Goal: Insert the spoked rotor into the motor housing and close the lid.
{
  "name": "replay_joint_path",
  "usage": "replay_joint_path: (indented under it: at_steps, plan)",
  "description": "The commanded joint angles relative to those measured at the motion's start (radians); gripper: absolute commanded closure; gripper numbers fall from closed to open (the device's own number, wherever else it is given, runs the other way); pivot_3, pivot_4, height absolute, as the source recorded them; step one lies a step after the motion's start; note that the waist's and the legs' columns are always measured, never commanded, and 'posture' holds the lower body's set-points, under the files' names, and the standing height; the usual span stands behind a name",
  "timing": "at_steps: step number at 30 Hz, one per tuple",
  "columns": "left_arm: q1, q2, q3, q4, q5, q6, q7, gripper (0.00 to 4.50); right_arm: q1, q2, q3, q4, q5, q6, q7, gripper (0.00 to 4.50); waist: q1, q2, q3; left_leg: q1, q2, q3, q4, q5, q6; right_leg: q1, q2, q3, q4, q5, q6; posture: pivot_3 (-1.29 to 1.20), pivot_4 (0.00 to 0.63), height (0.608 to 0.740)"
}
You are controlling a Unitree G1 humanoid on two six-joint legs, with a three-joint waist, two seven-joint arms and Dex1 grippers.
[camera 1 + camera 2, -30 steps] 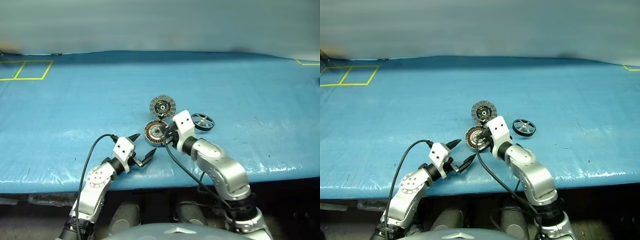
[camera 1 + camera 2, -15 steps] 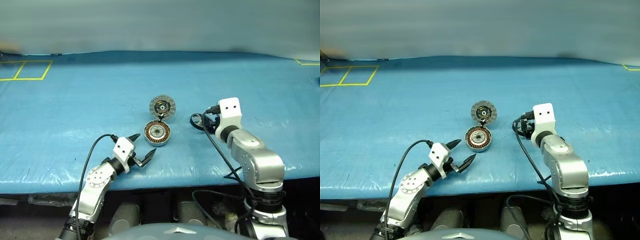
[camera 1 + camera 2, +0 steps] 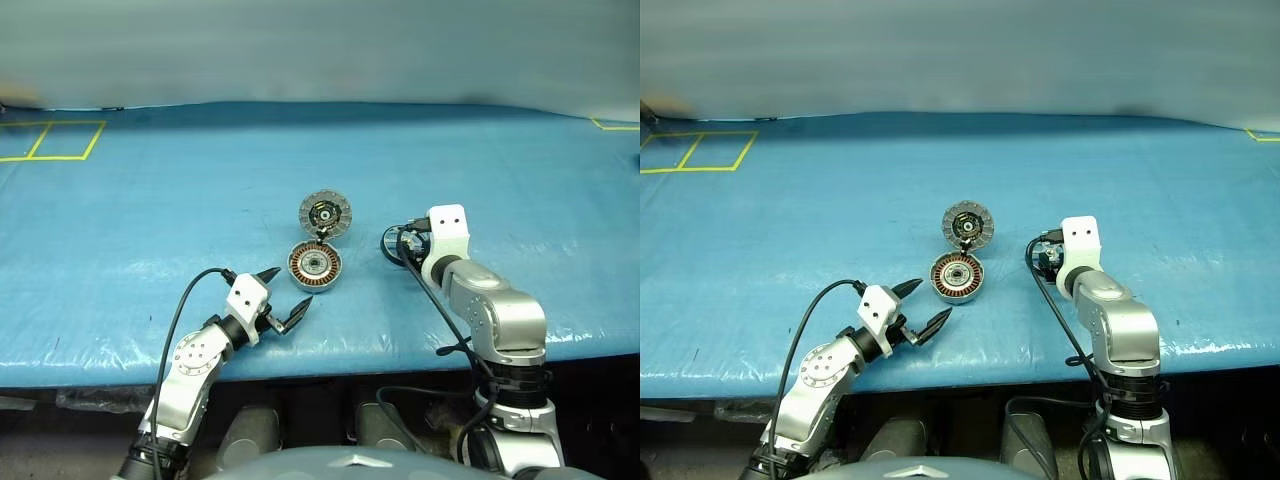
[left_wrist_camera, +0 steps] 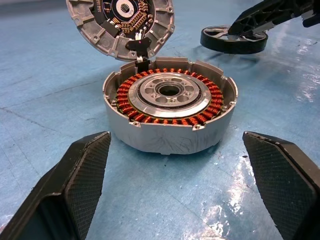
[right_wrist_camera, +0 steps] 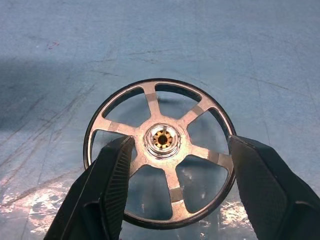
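The motor housing (image 3: 315, 266) sits on the blue table, showing copper windings and a silver hub (image 4: 170, 91). Its hinged lid (image 3: 325, 213) stands open behind it, inner face with a dark centre (image 4: 120, 20) showing. To the right lies the spoked rotor (image 5: 162, 139), flat on the table, also seen in the left wrist view (image 4: 235, 40). My right gripper (image 5: 180, 145) is open just over the rotor, one finger at each side of its hub. My left gripper (image 4: 175, 136) stays open in front of the housing, apart from it, with nothing between its fingers.
A blue plastic sheet (image 3: 150, 200) covers the table. Yellow tape squares (image 3: 50, 140) mark the far left, and another tape mark (image 3: 615, 125) lies at the far right. The table's front edge (image 3: 100, 365) runs just below both grippers.
My right gripper left the housing, swung right to the rotor and opened over it. The left arm has not moved.
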Motion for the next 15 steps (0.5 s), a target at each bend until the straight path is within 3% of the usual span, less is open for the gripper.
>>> replay_joint_path:
  at_steps: [1, 10, 13, 15]
  plan:
    - [-0.004, -0.004, 0.003, -0.026, -0.003, -0.005, 0.004, 0.00, -0.009, -0.019, 0.009, 0.005, 0.001, -0.018, 0.021, 1.32, 0.000, 0.000, 0.000, 0.000, 0.000, 0.000, 0.000, 0.000, 0.000, 0.000, 0.000, 0.000, 0.000, 0.000, 0.000, 0.00, 0.150, 0.740]
    - [-0.001, -0.006, 0.003, -0.027, 0.000, -0.003, 0.011, 0.00, 0.024, -0.025, 0.050, 0.001, -0.003, -0.021, 0.039, 1.32, 0.001, 0.000, 0.000, 0.000, 0.000, 0.000, 0.000, 0.000, 0.000, 0.000, 0.000, 0.000, 0.000, 0.000, 0.000, 0.00, 0.150, 0.740]
    - [0.000, -0.004, 0.003, -0.028, 0.001, -0.002, 0.013, 0.00, 0.030, -0.018, 0.054, -0.005, -0.008, -0.024, 0.031, 1.86, 0.001, 0.000, 0.000, 0.000, 0.000, 0.000, 0.000, 0.000, 0.000, 0.000, 0.000, 0.000, 0.000, 0.000, 0.000, 0.00, 0.150, 0.740]
    - [0.000, -0.003, 0.002, -0.027, 0.001, -0.003, 0.013, 0.00, 0.035, -0.014, 0.056, -0.008, -0.006, -0.021, 0.031, 2.48, 0.000, -0.001, 0.000, 0.000, 0.000, 0.000, 0.000, 0.000, 0.000, 0.000, 0.000, 0.000, 0.000, 0.000, 0.000, 0.00, 0.150, 0.740]
